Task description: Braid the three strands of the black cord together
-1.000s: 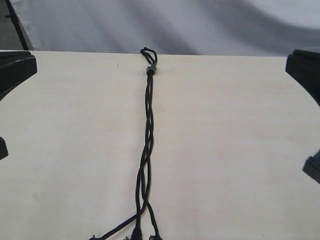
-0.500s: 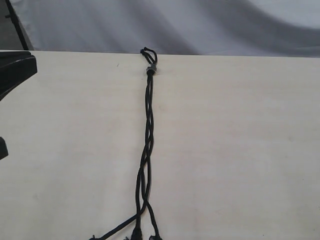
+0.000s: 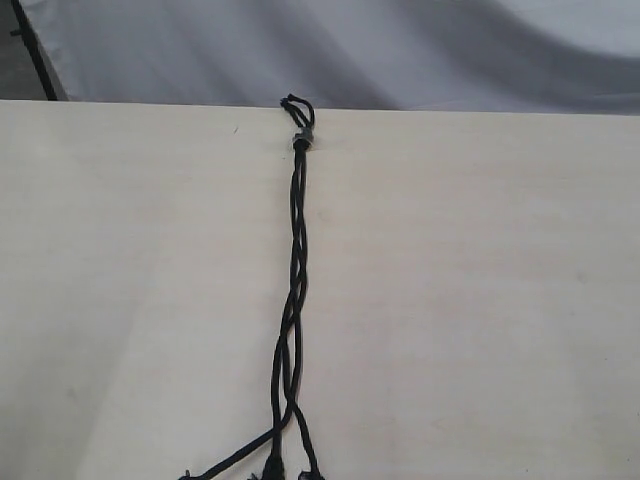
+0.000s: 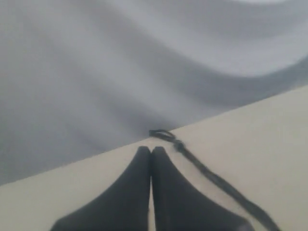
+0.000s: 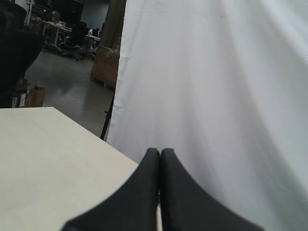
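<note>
Exterior view: pale table (image 3: pixel 480 300), grey-white curtain (image 3: pixel 400 50) behind; black cord (image 3: pixel 297 268) lying lengthwise.

Three views over one table (image 3: pixel 480 300)
The exterior view looks down from above the near edge toward the far edge. The left wrist view sits low and shares the cord (image 3: pixel 297 260) and sheet (image 3: pixel 400 50). The right wrist view faces the sheet.

You see a matte black cord (image 3: pixel 298 200) with a small grey band (image 3: pixel 302 139) on your pale cream surface (image 3: pixel 480 280) (faint wood grain, otherwise plain). The backdrop cloth (image 3: pixel 420 50) is white with soft grey shadows. The left pincer (image 4: pixel 151 154) and right pincer (image 5: pixel 160 155) are both black.
</note>
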`<state>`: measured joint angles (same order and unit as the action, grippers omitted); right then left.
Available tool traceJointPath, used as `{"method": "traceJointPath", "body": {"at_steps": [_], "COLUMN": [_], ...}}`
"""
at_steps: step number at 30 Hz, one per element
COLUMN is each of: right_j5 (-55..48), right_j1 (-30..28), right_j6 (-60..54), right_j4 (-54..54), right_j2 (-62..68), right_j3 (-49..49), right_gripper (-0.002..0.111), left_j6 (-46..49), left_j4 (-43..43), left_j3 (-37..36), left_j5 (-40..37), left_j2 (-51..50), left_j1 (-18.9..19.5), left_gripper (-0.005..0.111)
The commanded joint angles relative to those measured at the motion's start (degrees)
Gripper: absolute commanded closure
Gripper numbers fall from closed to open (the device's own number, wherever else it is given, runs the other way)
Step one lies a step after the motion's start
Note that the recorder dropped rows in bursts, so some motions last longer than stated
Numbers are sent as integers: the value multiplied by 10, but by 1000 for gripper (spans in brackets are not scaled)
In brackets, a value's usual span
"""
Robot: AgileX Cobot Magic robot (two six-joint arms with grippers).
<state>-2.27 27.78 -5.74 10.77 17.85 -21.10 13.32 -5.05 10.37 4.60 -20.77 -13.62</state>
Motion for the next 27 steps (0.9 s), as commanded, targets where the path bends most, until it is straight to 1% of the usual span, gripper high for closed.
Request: {"method": "traceJointPath", "body": {"at_steps": [1, 2, 5, 7, 9, 11, 15, 18, 21, 22, 24, 27], "right_j5": [-1, -1, -1, -1, -1, -1, -1, -1, -1, 1, 1, 1], "right_j1": [-3, -3, -3, -3, -3, -3, -3, -3, -3, -3, -3, -3], "right_j6": [2, 2, 2, 2, 2, 2, 2, 2, 2, 2, 2, 2], "right_j4": [-4, -4, -4, -4, -4, -4, -4, -4, -4, -4, -4, -4], "right_j2": [-3, -3, -3, -3, -3, -3, -3, -3, -3, -4, -4, -4], "right_j3": [1, 1, 1, 1, 1, 1, 1, 1, 1, 1, 1, 1], "right_gripper": [108, 108, 108, 108, 108, 108, 108, 108, 108, 108, 108, 108], "left_j6": [1, 1, 1, 1, 1, 1, -11, -26, -78, -136, -183, -185], "left_j4": [-14, -14, -15, -15, -15, -14, -14, -5, 23, 56, 81, 81], "left_j3": [-59, -66, -82, -97, -104, -104, -104, -104, -104, -104, -104, -104], "left_j5": [16, 16, 16, 23, 57, 29, 10, -41, -92, -127, -155, -163], "left_j2": [72, 85, 107, 119, 134, 152, 188, 208, 208, 208, 208, 208], "left_j1": [113, 140, 184, 197, 201, 202, 202, 202, 202, 202, 202, 202], "left_gripper": [106, 106, 106, 106, 106, 106, 106, 106, 106, 106, 106, 106]}}
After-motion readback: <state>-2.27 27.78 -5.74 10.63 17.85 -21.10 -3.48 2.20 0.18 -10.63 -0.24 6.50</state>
